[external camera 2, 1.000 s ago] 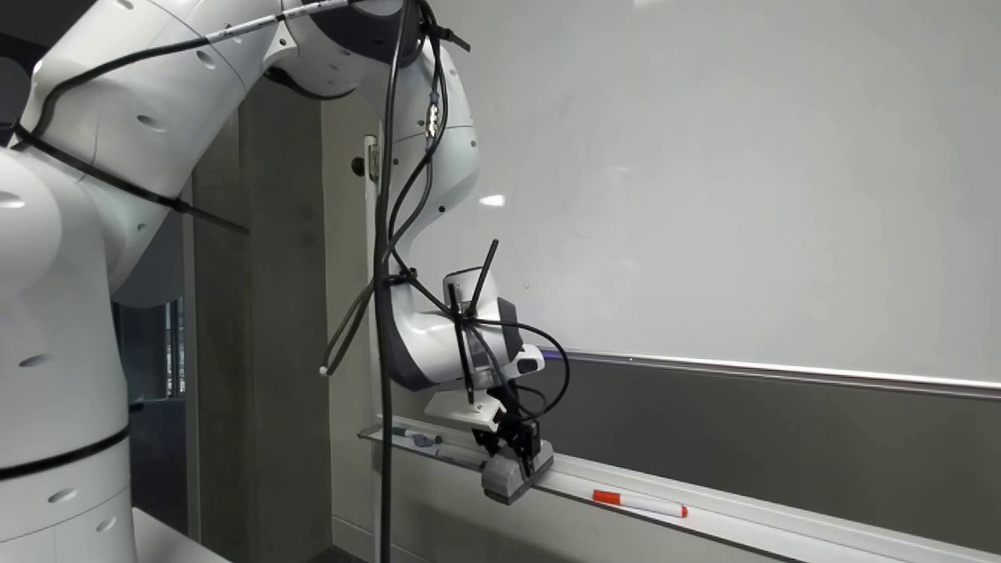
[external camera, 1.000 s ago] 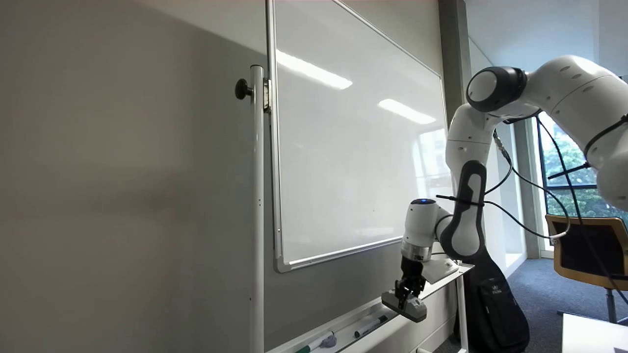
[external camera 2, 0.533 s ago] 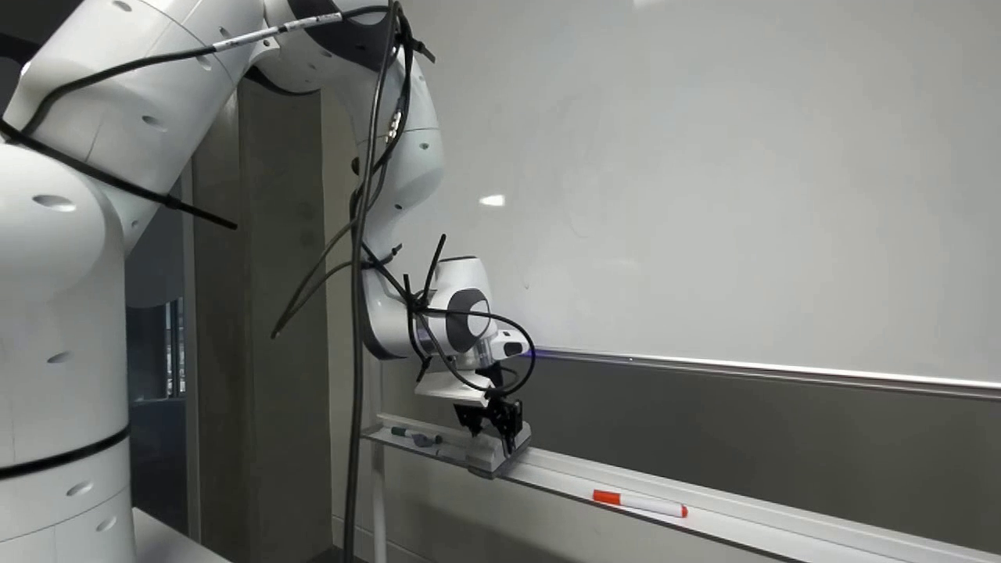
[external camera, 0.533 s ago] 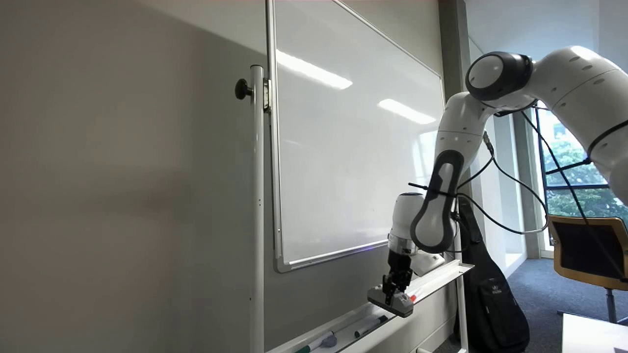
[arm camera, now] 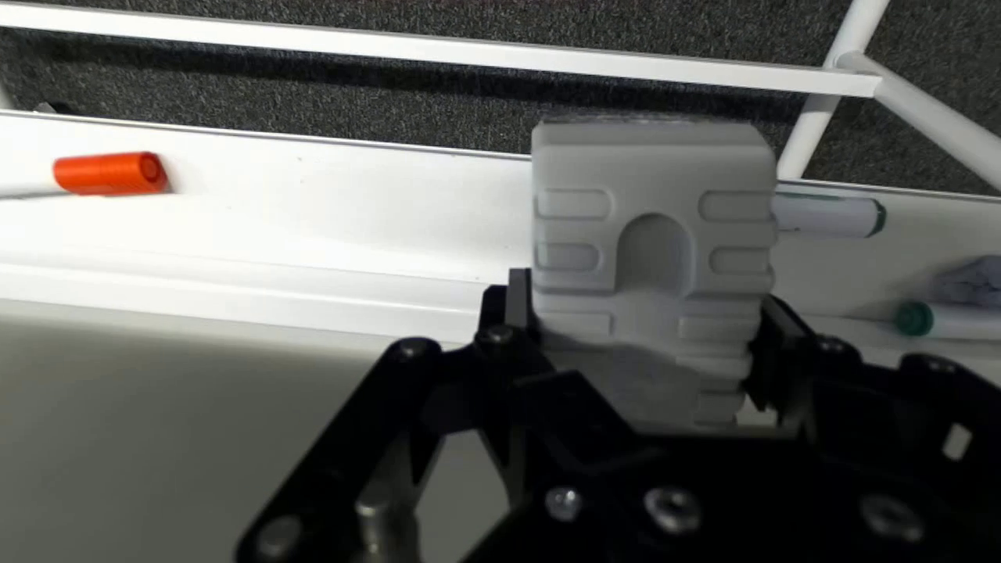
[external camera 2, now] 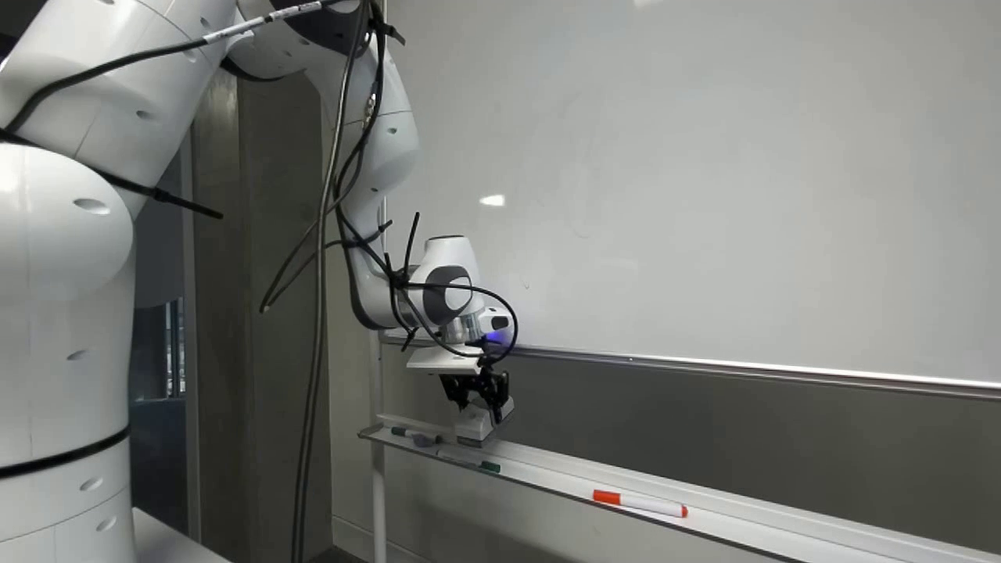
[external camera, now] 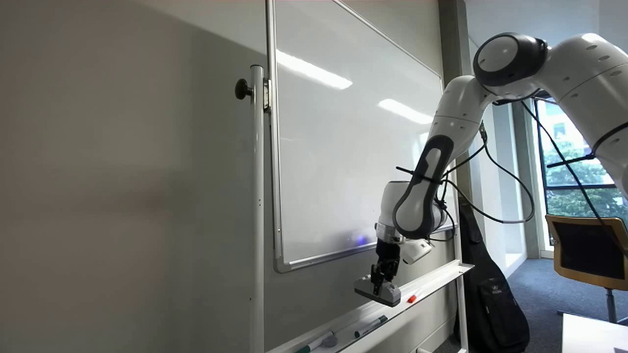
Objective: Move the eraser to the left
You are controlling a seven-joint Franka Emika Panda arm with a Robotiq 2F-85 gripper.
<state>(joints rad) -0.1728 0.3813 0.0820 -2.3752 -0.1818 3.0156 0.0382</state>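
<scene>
The pale grey eraser (arm camera: 653,176) with a darker underside is between the fingers of my gripper (arm camera: 646,301) in the wrist view. Both fingers press against its long sides, so my gripper is shut on it. In both exterior views the eraser (external camera: 390,293) (external camera 2: 474,425) hangs from my gripper (external camera: 380,283) (external camera 2: 483,407), a little above the whiteboard's pen tray (external camera: 436,278) (external camera 2: 563,472). The eraser is roughly level and apart from the tray. Its near end in the wrist view is hidden by the gripper.
A red-capped marker (external camera 2: 641,503) lies on the tray. Green-capped markers (external camera: 371,326) (arm camera: 962,320) and a crumpled greyish thing (arm camera: 970,281) lie farther along it. The whiteboard (external camera 2: 704,195) and its lower edge are close to the wrist. A stand post (external camera: 257,211) rises at the tray's end.
My gripper has moved left and upward in both exterior views, carrying the eraser above the tray. The red-capped marker and a green-capped marker, hidden before, are now uncovered in exterior views.
</scene>
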